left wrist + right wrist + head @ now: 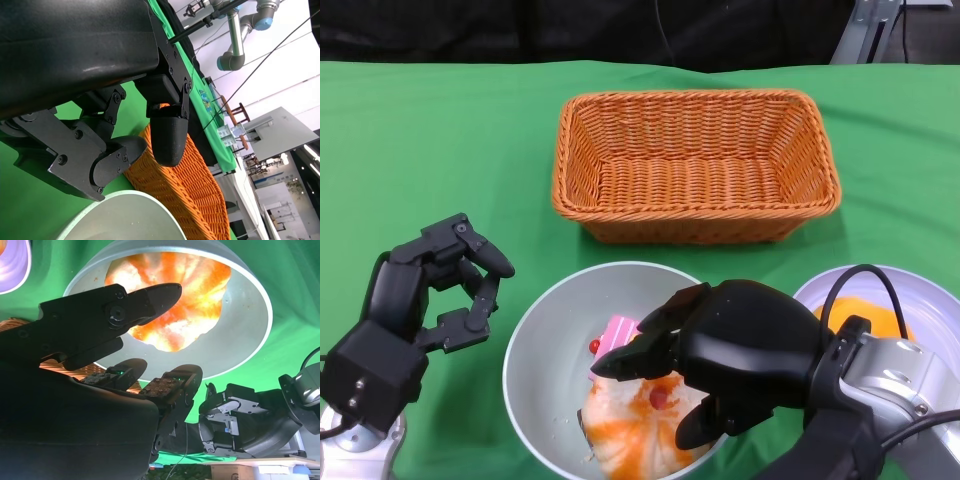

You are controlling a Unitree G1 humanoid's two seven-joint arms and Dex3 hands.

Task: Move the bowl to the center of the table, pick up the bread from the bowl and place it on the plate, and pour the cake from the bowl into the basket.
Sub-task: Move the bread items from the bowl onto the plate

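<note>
I'm at the bread step: my right hand [720,355] hangs over the bowl [535,345], fingers spread above the bread [630,430] beneath them, gripping nothing yet. My left hand [430,290] waits empty, fingers closed, beside the bowl. Next, I judge, close on the bread and lift toward the plate [930,300] just behind my right wrist.

Tabletop [440,140]: solid green. Basket [696,165]: orange woven wicker. Bowl [535,350]: plain grey. Bread [635,425]: pale with orange streaks. Cake [618,335]: pink, red dots alongside. Plate [920,290]: white-lilac, orange content. Both hands [735,345]: black.
</note>
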